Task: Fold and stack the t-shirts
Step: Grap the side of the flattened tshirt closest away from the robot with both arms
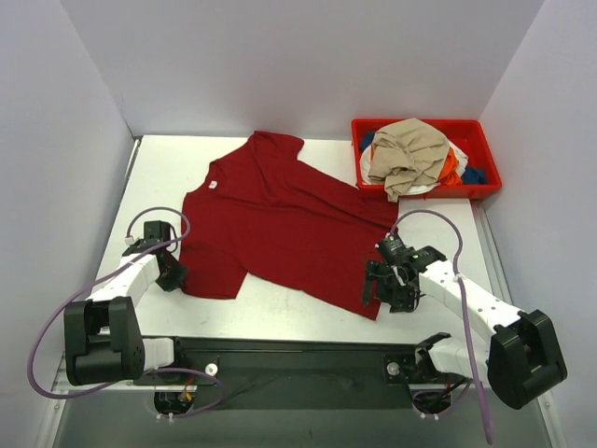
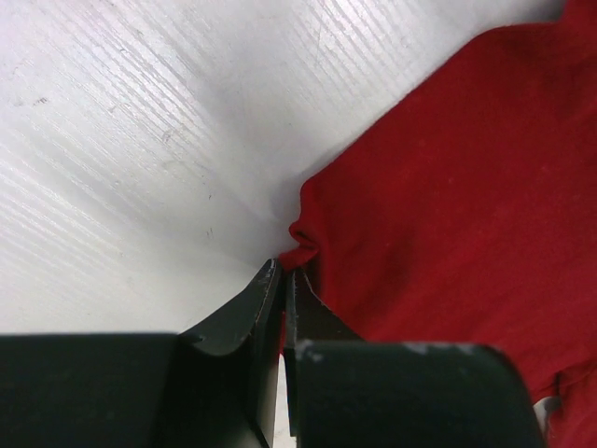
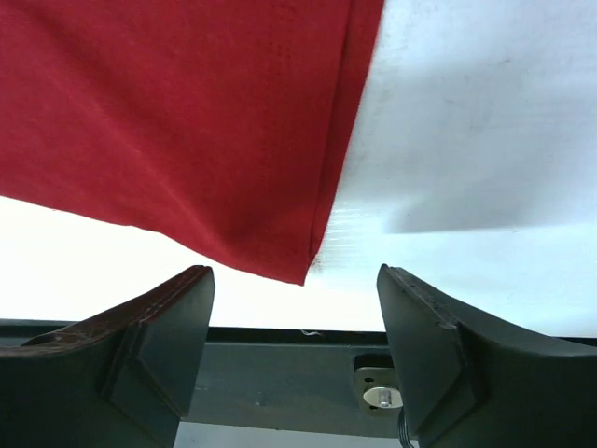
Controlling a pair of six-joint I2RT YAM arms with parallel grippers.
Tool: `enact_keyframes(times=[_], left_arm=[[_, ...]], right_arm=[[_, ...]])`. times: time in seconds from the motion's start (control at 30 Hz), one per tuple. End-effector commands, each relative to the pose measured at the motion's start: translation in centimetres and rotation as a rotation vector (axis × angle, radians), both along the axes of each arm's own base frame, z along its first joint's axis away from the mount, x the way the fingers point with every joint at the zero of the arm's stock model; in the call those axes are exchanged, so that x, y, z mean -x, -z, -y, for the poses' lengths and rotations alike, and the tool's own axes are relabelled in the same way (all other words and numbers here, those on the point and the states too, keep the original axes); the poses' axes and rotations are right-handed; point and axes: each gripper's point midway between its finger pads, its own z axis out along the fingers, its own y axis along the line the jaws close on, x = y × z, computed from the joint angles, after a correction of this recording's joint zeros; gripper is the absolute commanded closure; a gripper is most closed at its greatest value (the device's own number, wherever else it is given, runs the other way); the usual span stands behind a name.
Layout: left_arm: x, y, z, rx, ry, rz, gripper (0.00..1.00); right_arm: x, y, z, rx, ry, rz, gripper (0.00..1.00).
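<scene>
Dark red t-shirt (image 1: pixel 289 219) is laid flat between the two grippers. At its left edge, a puckered bit of cloth is pinched in the nearly closed jaws of the left gripper (image 2: pixel 283 271). Its lower right corner is seen just ahead of the right gripper (image 3: pixel 294 273), centred between fingers held wide apart and not gripped.

I held the left gripper (image 2: pixel 283 273) down low, jaws pinched together; the right gripper (image 3: pixel 295 278) hovered low, its jaws spread wide.
</scene>
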Motion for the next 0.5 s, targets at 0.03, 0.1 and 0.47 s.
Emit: enact_keyframes(times=[0.03, 0.1, 0.47], left_arm=[[0.0, 0.4, 0.6, 0.035, 0.024, -0.015, 1.0], [0.0, 0.3, 0.6, 0.034, 0.025, -0.014, 1.0], [-0.1, 0.0, 0.6, 0.038, 0.022, -0.007, 1.0]], right_arm=[[1.6, 0.7, 0.6, 0.029, 0.029, -0.069, 0.32], [2.1, 1.1, 0.4, 0.021, 0.02, -0.097, 0.35], [3.8, 2.8, 0.4, 0.006, 0.01, -0.155, 0.47]])
